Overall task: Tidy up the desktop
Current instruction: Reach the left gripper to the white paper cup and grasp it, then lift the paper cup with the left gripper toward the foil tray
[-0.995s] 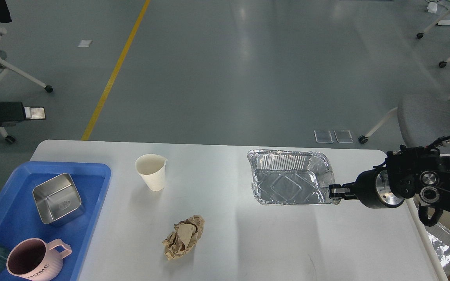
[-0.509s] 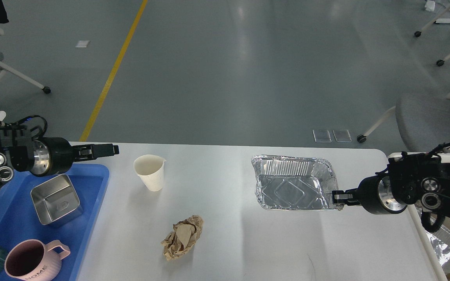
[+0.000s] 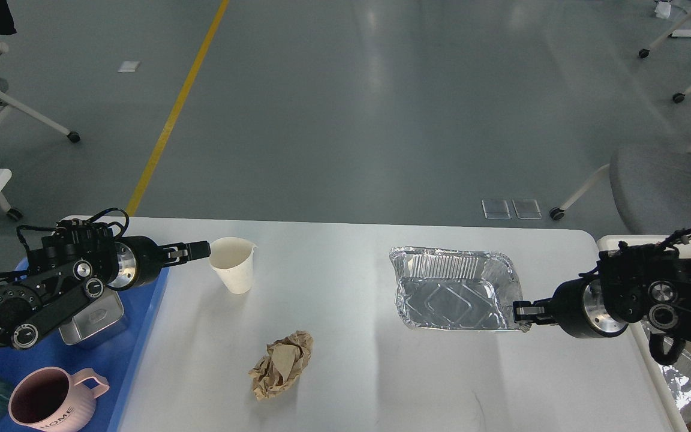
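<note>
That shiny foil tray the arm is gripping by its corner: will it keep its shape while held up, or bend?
The foil tray looks thin, with a crinkled rim, so it will probably flex or dent where the right gripper pinches its corner. It looks empty, so likely very light and easy to drag across the smooth desktop. Held at one corner, it may sag.

We see a wide white surface (image 3: 357, 372) with rounded corners. On it, toward the far left, a white paper cup (image 3: 233, 264) stands upright. Nearer to us, a crumpled ball of brown paper (image 3: 281, 364) lies apart from the cup. To the right, a gripper holds a foil tray (image 3: 454, 288) above the surface, open side up. A blue tray (image 3: 141, 336) rests along the left edge of the surface, partly out of view.
</note>
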{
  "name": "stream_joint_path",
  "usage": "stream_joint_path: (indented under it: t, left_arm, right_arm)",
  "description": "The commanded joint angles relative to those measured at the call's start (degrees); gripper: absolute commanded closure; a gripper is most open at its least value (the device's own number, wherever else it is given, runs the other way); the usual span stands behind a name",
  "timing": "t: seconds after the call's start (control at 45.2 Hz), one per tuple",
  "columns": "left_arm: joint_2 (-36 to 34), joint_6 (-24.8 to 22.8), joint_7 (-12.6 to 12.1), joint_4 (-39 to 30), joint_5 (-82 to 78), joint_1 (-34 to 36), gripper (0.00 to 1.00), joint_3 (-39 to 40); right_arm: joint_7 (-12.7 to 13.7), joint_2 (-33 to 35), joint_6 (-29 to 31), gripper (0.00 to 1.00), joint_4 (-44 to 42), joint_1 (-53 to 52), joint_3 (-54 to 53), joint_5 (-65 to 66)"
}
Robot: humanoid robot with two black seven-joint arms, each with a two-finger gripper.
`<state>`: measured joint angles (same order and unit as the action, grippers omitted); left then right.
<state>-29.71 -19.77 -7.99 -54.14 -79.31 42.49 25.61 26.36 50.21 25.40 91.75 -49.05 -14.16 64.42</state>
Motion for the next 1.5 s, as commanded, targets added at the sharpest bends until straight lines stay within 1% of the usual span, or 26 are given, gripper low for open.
stream_joint_path:
  t: [0.0,0.111,0.133,0.288,0.376,0.42,0.487,0.531,0.641,0.796,0.929,0.995,1.084,1.239,1.305,1.371,1.482]
  left_arm:
    - [4.0,0.3,0.1,3.1,0.0,0.4,0.29,0.0]
    - [6.2,0.3,0.1,4.7,0.0,0.6,0.34,0.0]
    - [6.5,0.3,0.1,4.9,0.0,0.5,0.37,0.0]
    - [6.6,-1.1,-0.3,5.4,0.1,0.3,0.70,0.0]
    - [6.5,-2.6,-0.1,5.7,0.1,0.5,0.80,0.0]
    - [6.5,-4.4,-0.1,5.8,0.3,0.6,0.84,0.1]
    - [6.4,-6.4,0.0,5.7,0.6,0.7,0.95,0.1]
    - [6.2,-7.3,0.3,5.7,0.7,0.8,0.99,0.1]
    - [5.8,-7.6,0.8,5.5,0.8,0.7,1.00,0.1]
    - [5.2,-7.7,0.8,5.1,1.0,0.7,1.00,0.4]
    - [2.1,-9.8,1.0,2.5,1.3,0.7,1.00,1.8]
    - [-0.7,-12.5,2.0,-0.6,1.9,0.7,1.00,3.2]
    - [-5.7,-18.2,3.7,-4.9,2.9,0.7,1.00,5.8]
    - [-17.2,-29.0,7.5,-13.7,5.6,0.6,1.00,11.6]
    - [-22.2,-32.4,8.0,-17.0,7.8,0.6,1.00,14.5]
    - [-27.0,-35.0,8.2,-19.9,11.0,0.5,1.00,17.2]
    - [-34.3,-35.2,8.4,-23.5,16.2,0.6,1.00,21.2]
  right_arm:
    - [0.0,0.1,0.0,1.00,0.0,0.0,0.0,-0.1]
    - [-0.1,0.1,0.0,1.00,0.0,0.0,0.0,-0.1]
    - [-0.1,0.1,0.0,1.00,0.0,0.0,0.0,-0.1]
    - [0.0,0.2,0.0,1.00,0.0,0.0,0.0,-0.2]
    - [-0.1,0.4,0.0,1.00,0.0,0.1,0.0,-0.1]
    - [-0.1,0.4,0.0,1.00,0.0,0.2,0.0,-0.1]
    - [-0.1,0.4,0.0,1.00,0.0,0.6,0.0,-0.1]
    - [-0.1,0.4,0.0,1.00,0.0,0.9,0.0,0.0]
    - [-0.1,0.4,0.0,1.00,0.0,1.0,0.0,0.0]
    - [-0.1,0.4,0.0,1.00,0.0,1.0,0.0,0.0]
    - [-0.1,0.4,0.0,1.00,0.0,1.0,0.0,0.0]
    - [-0.1,0.5,0.0,1.00,0.0,1.0,0.0,0.0]
    - [-0.1,0.5,0.0,1.00,0.0,1.0,0.0,0.0]
    - [-0.2,0.4,0.0,1.00,0.0,1.1,0.0,0.1]
    - [-0.2,0.4,0.0,1.00,0.0,1.1,0.0,0.1]
    - [-0.2,0.4,0.0,1.00,0.0,1.1,0.0,0.1]
    - [-0.2,0.3,0.0,1.00,0.0,1.1,0.0,0.1]
